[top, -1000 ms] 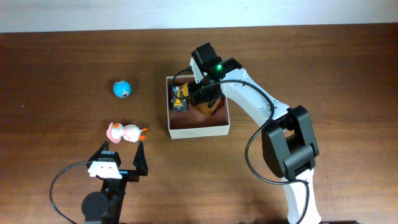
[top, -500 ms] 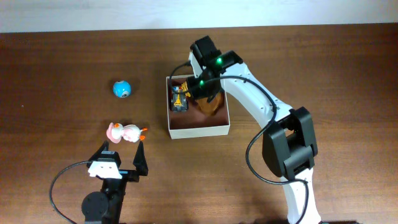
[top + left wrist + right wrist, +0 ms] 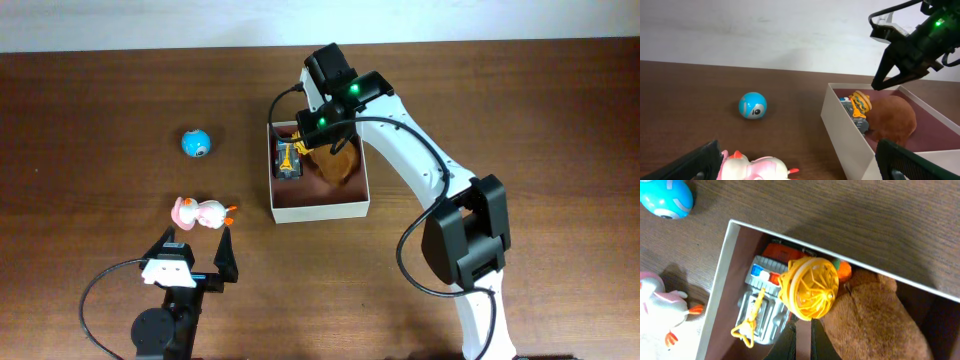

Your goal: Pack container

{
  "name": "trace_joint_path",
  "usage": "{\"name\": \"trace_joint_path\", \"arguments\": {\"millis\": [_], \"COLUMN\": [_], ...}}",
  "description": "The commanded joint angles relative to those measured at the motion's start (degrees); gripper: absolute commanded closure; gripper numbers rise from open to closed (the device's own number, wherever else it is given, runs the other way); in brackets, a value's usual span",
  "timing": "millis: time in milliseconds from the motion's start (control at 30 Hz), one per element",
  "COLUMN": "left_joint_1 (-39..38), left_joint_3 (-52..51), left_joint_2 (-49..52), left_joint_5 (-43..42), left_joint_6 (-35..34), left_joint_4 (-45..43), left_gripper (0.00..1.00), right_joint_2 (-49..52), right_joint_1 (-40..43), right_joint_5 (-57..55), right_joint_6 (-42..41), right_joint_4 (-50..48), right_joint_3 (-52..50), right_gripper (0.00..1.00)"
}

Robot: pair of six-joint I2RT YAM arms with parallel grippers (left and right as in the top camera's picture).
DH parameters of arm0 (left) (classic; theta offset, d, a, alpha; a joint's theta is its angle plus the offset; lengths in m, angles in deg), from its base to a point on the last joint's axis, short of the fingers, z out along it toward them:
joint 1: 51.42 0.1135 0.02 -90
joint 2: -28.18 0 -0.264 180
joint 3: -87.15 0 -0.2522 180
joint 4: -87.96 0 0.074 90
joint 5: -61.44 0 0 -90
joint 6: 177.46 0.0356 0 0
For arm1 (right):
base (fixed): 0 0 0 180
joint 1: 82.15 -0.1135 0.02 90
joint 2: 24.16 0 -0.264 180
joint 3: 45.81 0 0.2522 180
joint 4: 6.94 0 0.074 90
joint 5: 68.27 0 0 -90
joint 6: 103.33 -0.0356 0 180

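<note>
The container (image 3: pixel 320 210) is a square white-walled box with a pink-brown inside; it also shows in the left wrist view (image 3: pixel 845 130) and the right wrist view (image 3: pixel 720 295). Inside lie a brown plush toy (image 3: pixel 338 165), a grey toy vehicle (image 3: pixel 757 310) and a yellow lattice ball (image 3: pixel 810 287). My right gripper (image 3: pixel 802 340) hangs over the container's far part, fingers almost together with nothing between them. My left gripper (image 3: pixel 197 262) is open and empty near the front edge, just in front of a pink-and-white duck toy (image 3: pixel 203 213).
A blue ball (image 3: pixel 196 144) lies on the brown table left of the container, also in the left wrist view (image 3: pixel 752 105). The duck toy shows between the left fingers in the left wrist view (image 3: pixel 757 167). A pale wall runs along the far side.
My right gripper has shifted a little toward the far-left corner of the container. The left arm and the toys outside have not moved.
</note>
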Motion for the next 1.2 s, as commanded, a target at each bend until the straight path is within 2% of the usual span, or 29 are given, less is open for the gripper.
{"name": "trace_joint_path", "arguments": {"millis": [0, 200, 367, 433, 600, 733, 833, 967, 1033, 1133, 1167], "left_joint_1": [0.4, 0.4, 0.4, 0.4, 0.4, 0.4, 0.4, 0.4, 0.4, 0.4, 0.4], "left_joint_3": [-0.3, -0.3, -0.3, -0.3, -0.3, -0.3, -0.3, -0.3, -0.3, -0.3, -0.3], "left_joint_2": [-0.5, -0.5, -0.5, -0.5, -0.5, -0.5, -0.5, -0.5, -0.5, -0.5, -0.5], "left_joint_5": [-0.4, -0.4, -0.4, -0.4, -0.4, -0.4, -0.4, -0.4, -0.4, -0.4, -0.4], "left_joint_6": [0.7, 0.7, 0.7, 0.7, 0.7, 0.7, 0.7, 0.7, 0.7, 0.7, 0.7], "left_joint_4": [0.0, 0.0, 0.0, 0.0, 0.0, 0.0, 0.0, 0.0, -1.1, -1.7, -1.3], "left_gripper": [0.00, 0.00, 0.00, 0.00, 0.00, 0.00, 0.00, 0.00, 0.00, 0.00, 0.00], "right_joint_2": [2.1, -0.6, -6.4, -8.2, -11.6, -11.9, -11.7, -11.5, -11.5, -11.4, -11.4], "right_joint_1": [-0.1, 0.1, 1.7, 3.1, 11.1, 21.9, 28.2, 35.8, 37.2, 38.2, 38.2], "right_joint_5": [-1.1, -0.9, -3.0, -6.4, -10.4, -9.9, -8.6, -6.9, -7.0, -7.8, -8.3], "right_joint_6": [0.9, 1.0, 1.0, 1.0, 0.4, -5.6, -7.0, -7.2, -7.2, -7.1, -7.1], "right_joint_4": [-0.5, 1.4, 8.5, 11.9, 17.6, 21.7, 23.0, 24.3, 24.8, 26.0, 26.3], "right_joint_3": [0.9, 2.4, 7.5, 8.9, 9.2, 9.2, 9.2, 9.2, 9.2, 9.2, 9.2], "right_gripper": [0.93, 0.94, 0.93, 0.86, 0.80, 0.77, 0.66, 0.46, 0.30, 0.00, 0.01]}}
